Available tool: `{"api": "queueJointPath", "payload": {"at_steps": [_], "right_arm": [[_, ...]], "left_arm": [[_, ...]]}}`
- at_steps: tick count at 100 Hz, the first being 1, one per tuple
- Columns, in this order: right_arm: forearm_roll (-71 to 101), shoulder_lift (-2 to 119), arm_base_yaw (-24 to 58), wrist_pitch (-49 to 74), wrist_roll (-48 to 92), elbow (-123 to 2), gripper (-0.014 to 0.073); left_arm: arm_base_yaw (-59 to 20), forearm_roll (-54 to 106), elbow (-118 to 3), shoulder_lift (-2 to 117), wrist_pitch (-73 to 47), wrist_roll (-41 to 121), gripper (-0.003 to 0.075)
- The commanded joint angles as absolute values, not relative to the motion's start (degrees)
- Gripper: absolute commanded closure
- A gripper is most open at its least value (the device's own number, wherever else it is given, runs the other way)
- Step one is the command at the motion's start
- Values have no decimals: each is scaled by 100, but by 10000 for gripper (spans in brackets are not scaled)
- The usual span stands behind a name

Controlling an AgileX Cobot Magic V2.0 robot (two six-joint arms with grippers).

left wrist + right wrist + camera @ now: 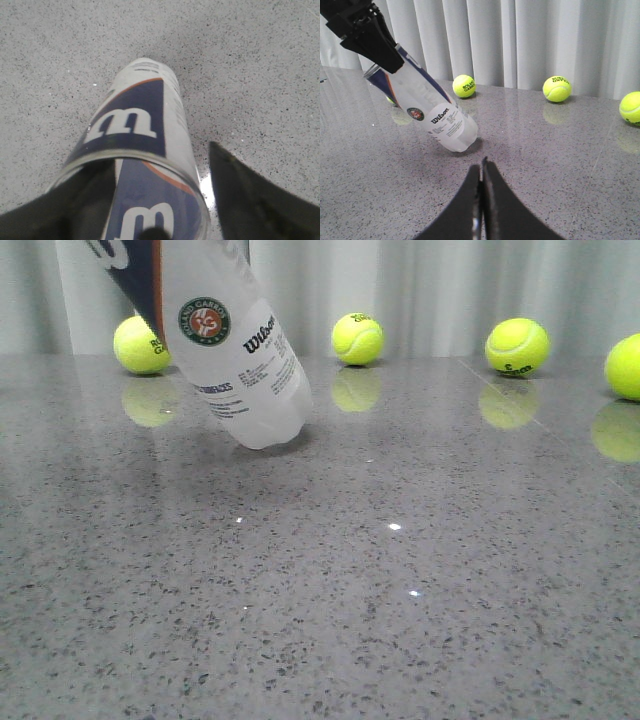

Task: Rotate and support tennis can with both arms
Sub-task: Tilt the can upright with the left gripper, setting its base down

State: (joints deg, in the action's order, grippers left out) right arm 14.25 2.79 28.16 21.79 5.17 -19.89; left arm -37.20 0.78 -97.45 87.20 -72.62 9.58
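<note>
Both pincers differ: left pincer [362,30] partly open at the tilted tennis can [235,365], right pincer [481,175] pressed together.

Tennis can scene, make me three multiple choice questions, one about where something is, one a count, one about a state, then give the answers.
1. Where does the tennis can's lower end sit?
A. on the grey table
B. on a tennis ball
C. in the right gripper

2. How many tennis balls show in the front view?
A. two
B. four
C. six

3. How are the right gripper's jaws?
A. wide open
B. closed together, holding nothing
C. clamped on the can

Answers:
1. A, the tilted can's rounded end touches the table.
2. B, four balls line the back edge; the first sits partly behind the can.
3. B, the right wrist view shows the jaws pressed together, short of the can, while the left gripper is partly open at the can's upper end.
</note>
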Motion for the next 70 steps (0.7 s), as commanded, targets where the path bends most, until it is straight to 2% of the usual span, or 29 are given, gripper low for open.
{"api": "queueJointPath", "payload": {"at_steps": [1, 43, 70], "right_arm": [[1412, 332, 2809, 1749, 547, -2121, 654], [1412, 332, 2809, 1749, 547, -2121, 654], [1412, 332, 2809, 1749, 547, -2121, 654]], "left_arm": [[-3730, 125, -10084, 8704, -7242, 890, 243], [-3730, 659, -12146, 10062, -7298, 890, 246], [-3730, 853, -12334, 10315, -7302, 890, 246]]}}
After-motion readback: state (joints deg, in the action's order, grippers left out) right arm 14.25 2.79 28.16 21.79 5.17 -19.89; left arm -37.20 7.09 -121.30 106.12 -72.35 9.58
